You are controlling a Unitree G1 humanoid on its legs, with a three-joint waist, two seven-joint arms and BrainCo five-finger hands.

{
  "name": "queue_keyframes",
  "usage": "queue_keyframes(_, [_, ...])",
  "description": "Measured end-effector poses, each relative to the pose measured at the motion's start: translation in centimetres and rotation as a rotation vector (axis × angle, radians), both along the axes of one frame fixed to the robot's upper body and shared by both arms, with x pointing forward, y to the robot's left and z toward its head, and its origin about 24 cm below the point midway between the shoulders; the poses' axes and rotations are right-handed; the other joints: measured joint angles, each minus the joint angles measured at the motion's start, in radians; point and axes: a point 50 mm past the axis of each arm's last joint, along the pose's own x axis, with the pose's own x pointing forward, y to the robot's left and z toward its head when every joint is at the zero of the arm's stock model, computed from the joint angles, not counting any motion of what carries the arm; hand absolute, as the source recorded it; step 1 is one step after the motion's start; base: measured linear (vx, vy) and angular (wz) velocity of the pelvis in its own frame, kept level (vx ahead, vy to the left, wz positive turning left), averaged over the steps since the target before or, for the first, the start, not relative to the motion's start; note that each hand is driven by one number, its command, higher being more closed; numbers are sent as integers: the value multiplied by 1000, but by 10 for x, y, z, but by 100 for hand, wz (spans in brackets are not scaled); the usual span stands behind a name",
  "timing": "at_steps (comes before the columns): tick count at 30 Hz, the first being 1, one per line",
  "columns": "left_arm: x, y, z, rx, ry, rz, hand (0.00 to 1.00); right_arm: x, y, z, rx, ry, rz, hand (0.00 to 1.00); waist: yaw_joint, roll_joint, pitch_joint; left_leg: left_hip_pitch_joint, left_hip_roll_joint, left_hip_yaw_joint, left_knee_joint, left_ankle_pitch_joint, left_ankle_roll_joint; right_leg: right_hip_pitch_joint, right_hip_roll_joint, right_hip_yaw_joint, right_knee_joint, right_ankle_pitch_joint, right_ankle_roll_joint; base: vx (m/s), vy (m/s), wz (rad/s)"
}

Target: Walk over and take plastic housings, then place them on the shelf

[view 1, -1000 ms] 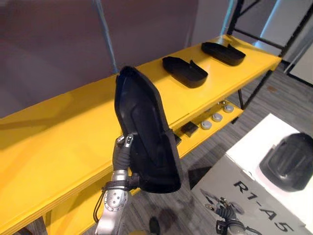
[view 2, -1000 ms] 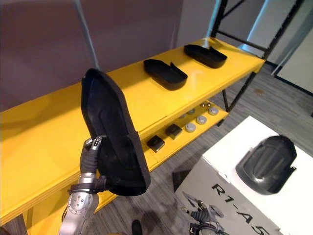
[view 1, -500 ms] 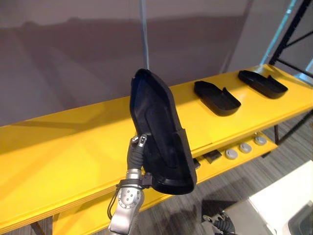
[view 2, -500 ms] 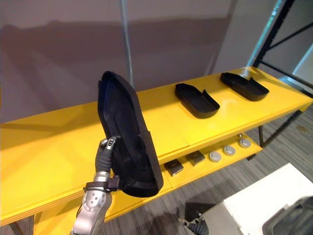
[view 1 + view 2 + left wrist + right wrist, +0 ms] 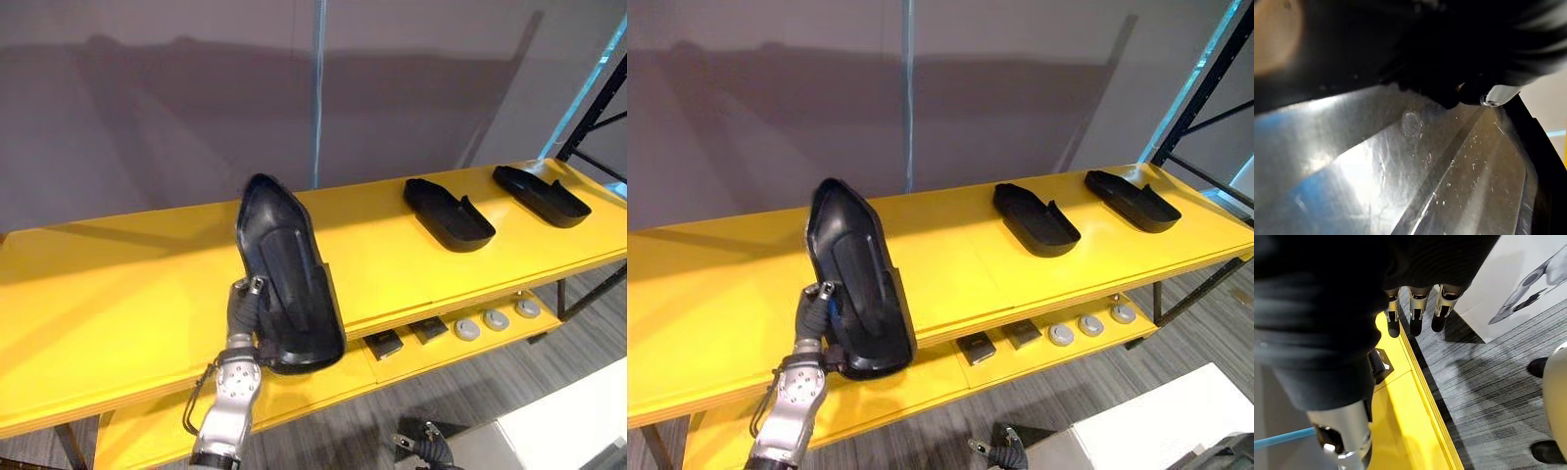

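Over yellow shelf (image 5: pixel 118 294) front edge, left robot hand (image 5: pixel 245 305) clamped on base of long black plastic housing (image 5: pixel 284 259), upright, likely for laying flat like two black housings (image 5: pixel 449 213) at 2 o'clock. Right robot hand (image 5: pixel 1415 313) fingers straight, empty.

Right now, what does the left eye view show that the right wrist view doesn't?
Left eye view adds: the left hand gripping a long black plastic housing upright by the yellow shelf, two more black housings lying on it. Both: the right hand, open, a small black block on the lower yellow tier, grey carpet.
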Motion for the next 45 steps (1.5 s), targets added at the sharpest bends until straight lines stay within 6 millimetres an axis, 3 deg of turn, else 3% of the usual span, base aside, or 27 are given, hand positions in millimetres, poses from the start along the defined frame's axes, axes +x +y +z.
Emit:
queue_keyframes(2, [12,13,11,16,-34,57,100,1,-3,0,-6,-1,5,0,-16,2,5,-3,0,-10,-36,33,2,-15,3,-2,-7,4,0,-217,-48,7])
queue_keyframes(5, [22,24,24,32,-78,113,100,-7,-8,-2,-17,24,6,0,-37,4,19,-14,7,-14,-40,36,-4,-21,14,-1,-23,4,-2,-224,-33,6])
queue_keyframes(8, [33,29,39,28,-128,151,100,-10,-11,-2,-27,32,8,0,-60,9,22,-45,18,-13,-41,37,-6,-33,30,4,-60,4,-2,-126,-28,6])
queue_keyframes(11, [45,32,50,48,-155,160,100,-15,-13,-3,-31,43,7,0,-65,10,22,-69,28,0,-41,40,-12,-49,48,29,-88,9,-9,-45,-13,-10])
queue_keyframes(17, [63,45,60,91,-137,213,100,-22,-15,-4,-33,61,3,0,-99,12,25,-76,29,12,-40,46,-19,-56,47,31,-88,33,-23,45,-5,-5])
queue_keyframes(24, [86,62,82,139,-136,253,100,-6,-15,0,-43,19,37,0,-118,22,65,-99,42,39,-35,50,-20,-85,60,36,-85,54,-31,102,-41,-6])
queue_keyframes(32, [108,54,105,139,-145,236,100,9,-14,10,-61,-50,83,0,-123,27,116,-144,43,68,-35,50,-20,-144,60,78,-84,52,-37,7,-12,-12])
queue_keyframes(45, [127,15,111,14,-116,131,100,21,-1,27,-57,-174,121,0,-108,24,139,-196,47,121,-36,29,-36,-240,54,110,-25,52,-36,-55,17,-9])
